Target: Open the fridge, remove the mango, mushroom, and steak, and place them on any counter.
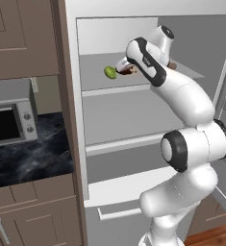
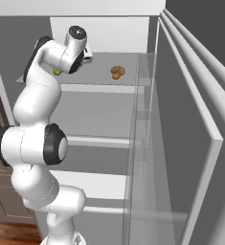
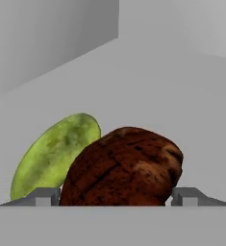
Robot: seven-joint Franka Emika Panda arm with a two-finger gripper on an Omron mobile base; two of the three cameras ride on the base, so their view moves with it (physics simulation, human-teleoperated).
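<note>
On the top shelf (image 2: pixel 99 86) of the open fridge (image 1: pixel 114 125) you see bare shelf toward 3 o'clock up to the mushroom (image 2: pixel 117 72), while the arm reaches in, its gripper (image 3: pixel 119 199) spread wide astride the steak (image 3: pixel 126 166), the mango (image 3: pixel 54 153) touching at 9 o'clock.

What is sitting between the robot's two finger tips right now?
The steak fills the gap of the gripper in the hand view, with the mango behind it.
</note>
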